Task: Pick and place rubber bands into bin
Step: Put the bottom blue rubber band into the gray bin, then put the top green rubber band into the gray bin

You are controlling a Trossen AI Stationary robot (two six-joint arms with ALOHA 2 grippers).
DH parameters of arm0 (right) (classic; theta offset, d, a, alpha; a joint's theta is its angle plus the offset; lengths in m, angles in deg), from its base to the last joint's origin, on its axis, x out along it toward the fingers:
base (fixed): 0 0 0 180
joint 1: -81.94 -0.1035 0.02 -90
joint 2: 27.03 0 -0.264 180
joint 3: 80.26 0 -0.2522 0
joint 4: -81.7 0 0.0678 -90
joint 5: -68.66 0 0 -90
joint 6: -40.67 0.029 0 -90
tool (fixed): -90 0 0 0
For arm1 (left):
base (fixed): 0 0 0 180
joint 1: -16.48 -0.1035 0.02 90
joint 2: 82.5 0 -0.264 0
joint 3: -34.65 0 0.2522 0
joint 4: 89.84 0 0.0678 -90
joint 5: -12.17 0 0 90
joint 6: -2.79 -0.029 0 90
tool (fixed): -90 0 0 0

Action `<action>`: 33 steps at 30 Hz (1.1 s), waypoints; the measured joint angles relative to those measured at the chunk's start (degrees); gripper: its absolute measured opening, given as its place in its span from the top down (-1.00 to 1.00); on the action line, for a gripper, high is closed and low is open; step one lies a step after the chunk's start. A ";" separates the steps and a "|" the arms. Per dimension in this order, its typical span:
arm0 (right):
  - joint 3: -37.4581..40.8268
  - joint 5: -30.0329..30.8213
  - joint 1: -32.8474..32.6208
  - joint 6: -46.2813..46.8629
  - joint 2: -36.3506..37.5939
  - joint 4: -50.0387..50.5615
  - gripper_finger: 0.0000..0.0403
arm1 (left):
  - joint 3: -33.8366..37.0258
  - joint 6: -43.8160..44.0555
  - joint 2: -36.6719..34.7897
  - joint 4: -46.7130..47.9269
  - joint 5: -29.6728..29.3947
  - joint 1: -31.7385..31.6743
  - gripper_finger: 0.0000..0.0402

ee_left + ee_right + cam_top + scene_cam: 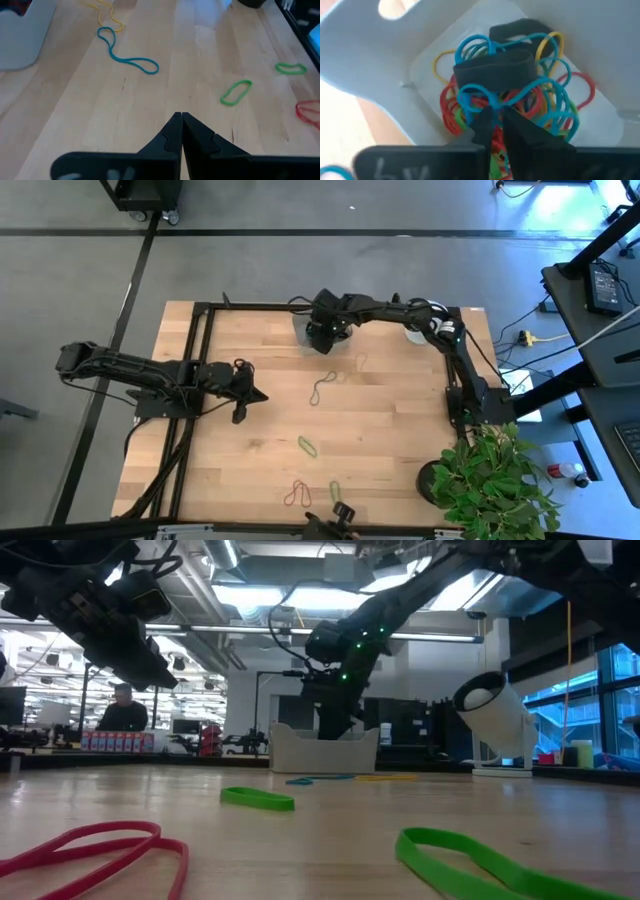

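You can see a leafy green plant (495, 480) at one corner of the wooden table (380, 440). A white round thing (497, 720) stands on the table. A person (124, 710) sits far back in the room.

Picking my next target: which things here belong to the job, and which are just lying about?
Job:
- bin, bands piled inside
- blue band
- yellow band
- green bands
- red band
- right gripper over the bin
- left gripper, waiting

Lying about:
- potted plant
- white round object
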 joint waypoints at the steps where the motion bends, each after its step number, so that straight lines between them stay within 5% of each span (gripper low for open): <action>1: 0.00 -0.01 -0.02 0.36 0.03 0.08 0.72 | 0.00 0.97 0.00 0.00 0.02 0.00 0.99; 10: -7.15 1.16 -0.02 4.71 0.58 10.05 0.19 | 0.00 2.27 0.00 0.00 0.02 -0.01 0.98; 16: -16.92 6.43 -0.44 6.39 0.72 22.44 0.06 | -0.02 3.37 0.00 0.02 0.04 -0.02 0.99; 20: -19.05 9.33 -2.32 9.09 1.10 27.05 0.21 | 0.00 3.37 0.00 0.00 0.27 0.00 0.99; 24: -14.07 12.30 -6.85 9.93 5.53 24.69 0.61 | 0.00 3.32 0.00 0.04 0.58 0.49 0.99; 27: -6.34 13.13 -10.18 10.40 10.88 18.91 0.93 | -0.02 2.02 -0.02 0.21 0.38 1.48 0.99; 33: 17.87 12.15 -16.07 15.44 25.04 3.59 0.96 | -1.61 0.33 0.00 2.87 -3.60 4.88 0.99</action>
